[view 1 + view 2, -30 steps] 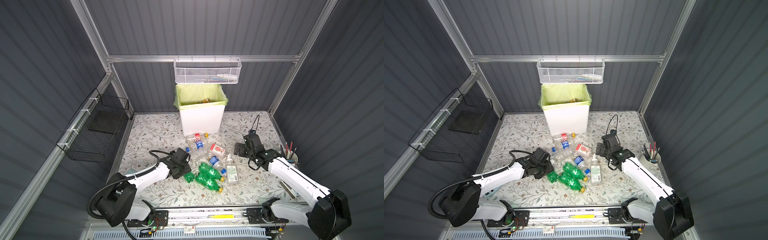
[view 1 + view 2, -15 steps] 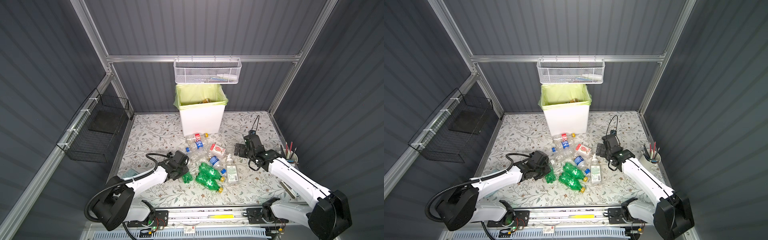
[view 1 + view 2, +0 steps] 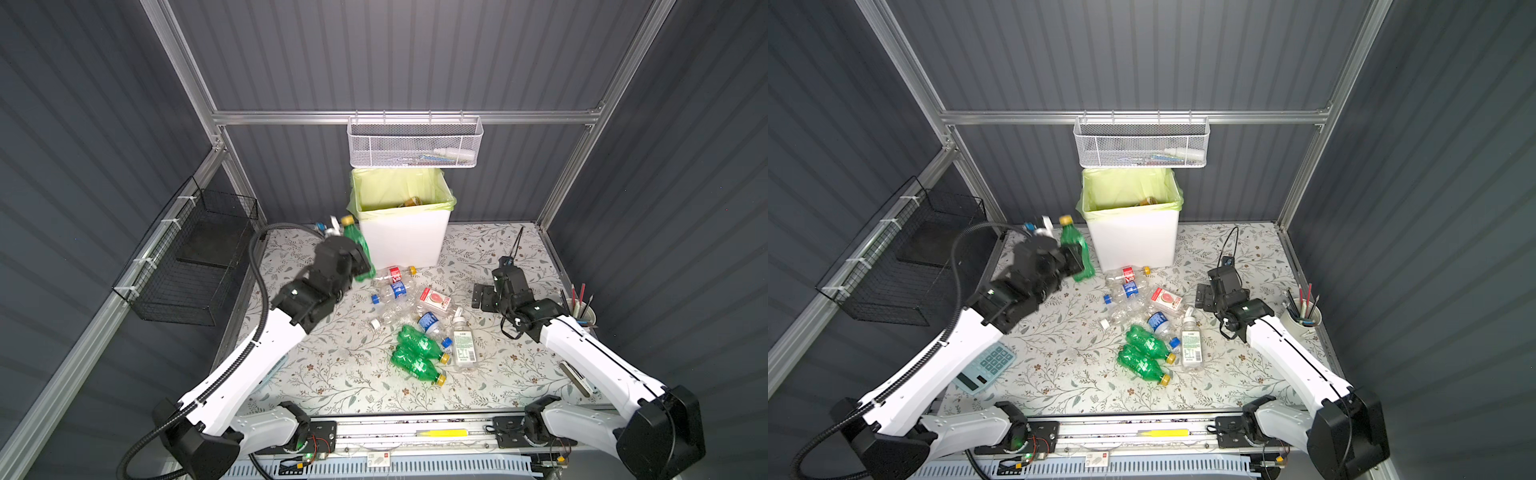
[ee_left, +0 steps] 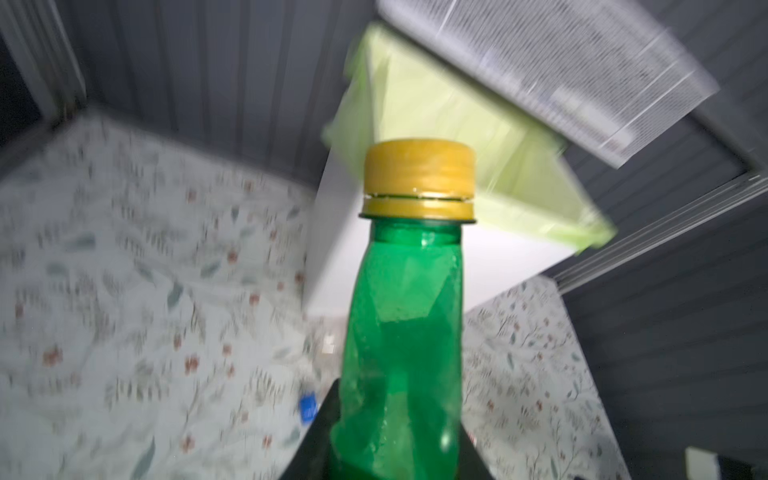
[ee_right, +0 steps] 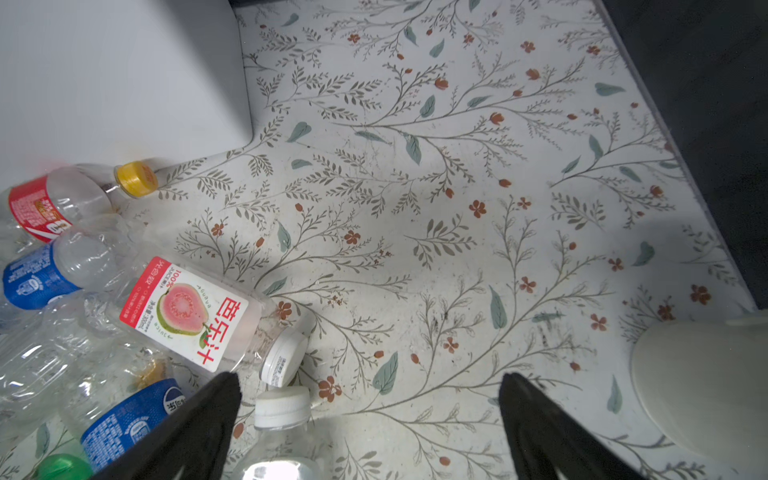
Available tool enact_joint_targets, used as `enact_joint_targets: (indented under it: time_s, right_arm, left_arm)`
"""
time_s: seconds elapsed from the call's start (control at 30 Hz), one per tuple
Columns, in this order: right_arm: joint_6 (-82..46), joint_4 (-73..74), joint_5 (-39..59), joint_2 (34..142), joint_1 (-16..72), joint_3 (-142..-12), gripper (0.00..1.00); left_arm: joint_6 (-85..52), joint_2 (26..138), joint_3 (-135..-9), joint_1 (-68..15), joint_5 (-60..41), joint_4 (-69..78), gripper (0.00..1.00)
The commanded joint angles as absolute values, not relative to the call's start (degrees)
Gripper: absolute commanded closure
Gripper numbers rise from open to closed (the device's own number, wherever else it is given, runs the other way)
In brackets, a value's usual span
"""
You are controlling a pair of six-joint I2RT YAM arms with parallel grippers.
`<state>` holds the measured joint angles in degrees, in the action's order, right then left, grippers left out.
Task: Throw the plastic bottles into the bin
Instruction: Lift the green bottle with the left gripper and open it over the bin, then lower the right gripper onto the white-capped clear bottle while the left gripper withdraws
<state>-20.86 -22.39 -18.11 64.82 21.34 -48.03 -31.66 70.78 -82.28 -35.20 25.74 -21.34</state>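
Above the counter (image 3: 332, 365), in both top views, the left hand (image 3: 354, 261) grasps a green bottle (image 3: 357, 241) just beside the bin (image 3: 403, 239), not yet over its opening; it should clear the liner (image 3: 395, 183) before letting go. From the left wrist, the yellow cap (image 4: 419, 166) leads toward the bin, so tipping forward suits. From the right wrist, the right hand (image 5: 370, 415) hangs released beside the loose bottles (image 5: 187, 311).
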Motion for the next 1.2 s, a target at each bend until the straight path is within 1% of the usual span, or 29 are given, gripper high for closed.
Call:
enact_joint_targets:
  time_s: [0.0,0.1,0.2,0.3,0.33,0.4,0.47,0.5,0.57,0.63,0.77,0.9,1.0,1.17]
  right_arm:
    - [-19.19,-19.07,-19.3,59.95,20.11,-48.78,0.01]
    - [-20.07,-18.29,-19.49,56.36,19.42,-47.38,0.01]
    - [-21.05,-17.98,-20.38,52.92,18.77,-45.89,0.01]
    - [-21.91,-16.57,-19.76,50.69,18.63,-43.95,0.01]
    - [-22.34,-15.91,-18.65,50.54,18.59,-43.42,0.01]
    - [-22.37,-14.36,-13.67,50.95,18.54,-42.7,0.01]
    - [-22.25,-15.07,-10.26,51.95,18.53,-43.32,0.01]
    - [-22.71,-16.21,-10.36,52.44,18.54,-43.95,0.01]
    - [-22.88,-17.87,-11.73,52.44,18.52,-44.6,0.01]
    - [-22.92,-18.5,-12.79,51.74,18.51,-44.65,0.01]
    - [-25.53,-22.68,-12.17,52.11,18.63,-45.25,0.01]
    - [-30.87,-27.97,-10.51,54.8,19.91,-44.57,0.01]
    - [-34.52,-29.82,-11.33,57.72,23.62,-43.91,0.01]
    - [-40.9,-31.33,-12.31,65.08,31.39,-43.7,0.01]
  left_arm:
    - [-11.48,75.52,-93.53,-33.43,26.13,-10.86,0.69]
    - [-6.75,82.77,-103.39,-32.68,21.81,-5.19,0.68]
    - [-7.92,91.32,-111.41,-30.97,16.19,-2.9,0.67]
    - [-11.9,103.67,-121.75,-29.81,10.14,-9.09,0.64]
    - [-12.76,107.59,-125.45,-29.71,8.66,-12.02,0.58]
    - [-14.04,115.03,-134.32,-29.65,8.02,-19.16,0.29]
    - [-14.41,116.81,-138.4,-29.65,8.87,-20.4,0.13]
    - [-14.29,115.31,-137.13,-29.79,8.93,-17.55,0.01]
    - [-13.0,110.38,-131.63,-29.86,10.49,-9.87,0.0]
    - [-10.23,105.81,-127.78,-29.88,12.75,-5.46,0.0]
    - [-5.74,97.83,-120.34,-29.88,14.62,-3.09,0.0]
    - [-5.74,91.07,-109.79,-29.88,15.1,-0.29,0.0]
    - [-6.3,87.76,-103.17,-29.88,15.22,0.46,0.0]
    - [-6.76,84.79,-95.79,-29.84,15.16,-2.69,0.0]
